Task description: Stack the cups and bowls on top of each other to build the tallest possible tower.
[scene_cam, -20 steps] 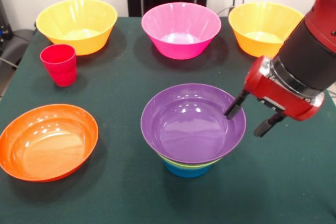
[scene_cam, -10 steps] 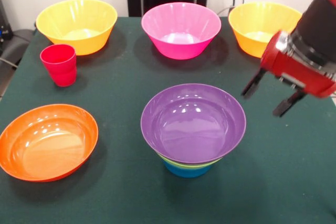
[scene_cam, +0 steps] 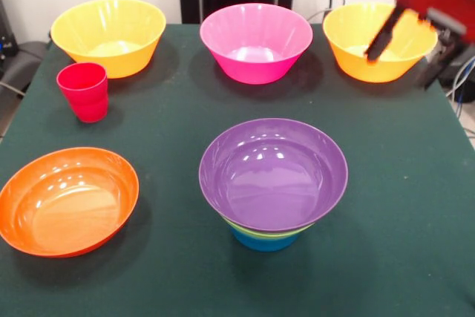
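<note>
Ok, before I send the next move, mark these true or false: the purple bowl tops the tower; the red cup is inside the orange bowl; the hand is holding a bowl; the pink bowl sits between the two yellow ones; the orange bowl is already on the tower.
1. The purple bowl tops the tower. True.
2. The red cup is inside the orange bowl. False: it stands alone on the table, behind that bowl.
3. The hand is holding a bowl. False: it is open and empty, over the yellow bowl on the picture's right.
4. The pink bowl sits between the two yellow ones. True.
5. The orange bowl is on the tower. False: it lies apart, on the table.
</note>
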